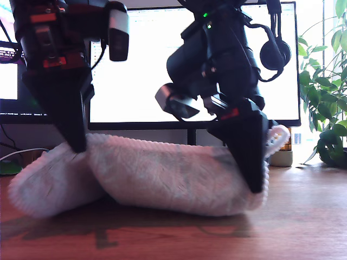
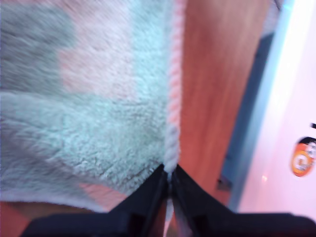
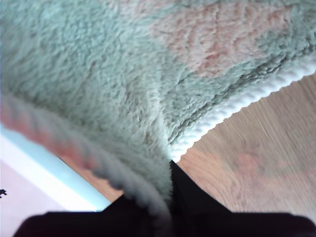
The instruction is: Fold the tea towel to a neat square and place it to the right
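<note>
The tea towel (image 1: 162,179), fluffy mint green with pink patches and a twisted cord hem, is held up by both grippers, sagging over the wooden table (image 1: 303,227). My first gripper (image 1: 79,147), on the exterior view's left, is shut on the towel's upper edge. In the first wrist view, my first gripper (image 2: 169,180) pinches the hem, and the towel (image 2: 98,138) spreads out beside it. My second gripper (image 1: 258,187) is shut on the towel's end on the exterior view's right, low near the table. In the second wrist view the towel (image 3: 98,74) folds over my second gripper (image 3: 168,163).
A large lit monitor (image 1: 162,81) stands close behind the towel, with headphones (image 1: 275,53) hung on it. A small jar (image 1: 282,154) and a leafy plant (image 1: 325,108) stand at the exterior view's right. A second screen (image 1: 8,81) shows at its left edge.
</note>
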Controlling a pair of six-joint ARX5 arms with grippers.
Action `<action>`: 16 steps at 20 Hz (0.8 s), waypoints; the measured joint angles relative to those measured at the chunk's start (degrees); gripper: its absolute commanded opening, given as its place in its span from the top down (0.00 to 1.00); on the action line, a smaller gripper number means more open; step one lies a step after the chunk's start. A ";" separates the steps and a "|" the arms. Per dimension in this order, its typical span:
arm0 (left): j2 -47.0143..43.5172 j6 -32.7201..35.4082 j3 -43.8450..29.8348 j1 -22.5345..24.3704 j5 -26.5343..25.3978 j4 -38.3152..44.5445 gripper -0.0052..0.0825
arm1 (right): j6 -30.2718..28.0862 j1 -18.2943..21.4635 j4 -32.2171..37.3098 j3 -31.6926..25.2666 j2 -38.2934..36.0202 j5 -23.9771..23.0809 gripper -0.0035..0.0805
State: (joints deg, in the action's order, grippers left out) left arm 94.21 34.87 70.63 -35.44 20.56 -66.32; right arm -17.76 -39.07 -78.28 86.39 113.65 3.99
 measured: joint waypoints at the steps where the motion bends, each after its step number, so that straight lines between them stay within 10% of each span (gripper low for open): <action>1: 0.52 -0.04 0.00 -0.46 0.04 -0.59 0.97 | 0.26 0.02 0.00 0.00 -0.02 0.00 0.97; 9: 0.81 -3.23 -2.16 -1.22 0.26 -1.88 0.97 | 2.95 -0.04 -0.02 -0.02 -0.94 2.21 0.97; 16: 1.18 -4.79 -3.39 -1.20 0.33 -2.45 0.74 | 4.17 -1.27 -0.07 -1.79 -1.07 3.39 0.90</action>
State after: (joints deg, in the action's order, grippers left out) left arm 95.39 30.09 67.24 -36.64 20.88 -68.77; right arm -13.58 -40.34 -78.35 84.60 112.57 7.38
